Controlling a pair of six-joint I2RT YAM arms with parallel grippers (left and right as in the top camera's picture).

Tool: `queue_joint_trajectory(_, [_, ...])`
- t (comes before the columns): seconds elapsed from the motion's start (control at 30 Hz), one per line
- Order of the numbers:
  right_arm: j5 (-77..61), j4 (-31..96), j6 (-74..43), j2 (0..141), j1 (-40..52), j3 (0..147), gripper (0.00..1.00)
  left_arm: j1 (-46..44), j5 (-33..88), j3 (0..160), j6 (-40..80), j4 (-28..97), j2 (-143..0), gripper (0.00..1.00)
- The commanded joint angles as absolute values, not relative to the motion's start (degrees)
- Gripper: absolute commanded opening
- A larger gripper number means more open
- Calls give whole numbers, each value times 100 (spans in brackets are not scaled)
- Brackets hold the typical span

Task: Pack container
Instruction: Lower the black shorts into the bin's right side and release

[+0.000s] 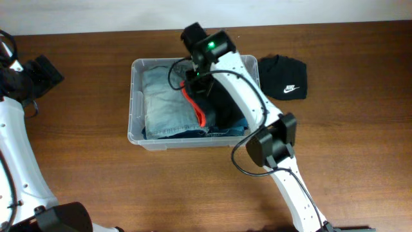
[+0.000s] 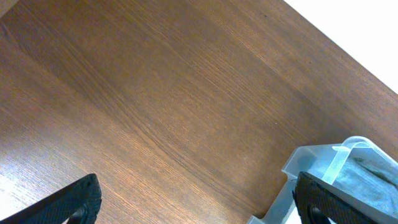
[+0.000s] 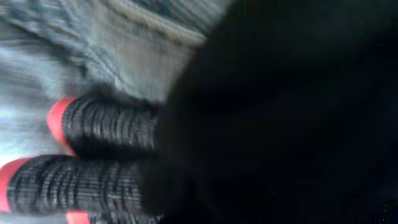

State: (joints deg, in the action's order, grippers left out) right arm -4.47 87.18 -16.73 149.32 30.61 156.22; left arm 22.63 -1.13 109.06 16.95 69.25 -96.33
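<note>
The container is a clear plastic bin at mid-table, and its corner also shows in the left wrist view. It holds folded blue jeans, a black garment and a black ribbed piece with red edges. My right gripper is down inside the bin, shut, at the seam between jeans and black garment. The right wrist view shows only black cloth, the ribbed piece and denim, with the fingers hidden. My left gripper hangs open and empty over bare wood left of the bin.
A black garment with a white logo lies on the table just right of the bin. The right arm's elbow stands in front of the bin's right corner. The left arm stays at the table's far left edge.
</note>
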Motion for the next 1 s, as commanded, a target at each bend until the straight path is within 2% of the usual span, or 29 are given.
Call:
queue_joint_trajectory(0.0, [-567, 8805, -1678, 15220, 3242, 15450, 4, 2279, -150, 10877, 1730, 6928, -9697, 99])
queue_joint_trajectory(0.4, [-78, 9260, -1673, 14020, 3223, 16475, 7, 2276, -148, 10877, 1730, 6930, -9697, 99])
queue_joint_trajectory(0.6, [-768, 9736, -1522, 13725, 3273, 16448, 12, 2276, -148, 10877, 1730, 6930, -9697, 99])
queue_joint_trajectory(0.97, [-541, 9734, -1704, 13743, 3409, 14494, 12, 2279, -148, 10877, 1730, 6930, -9697, 99])
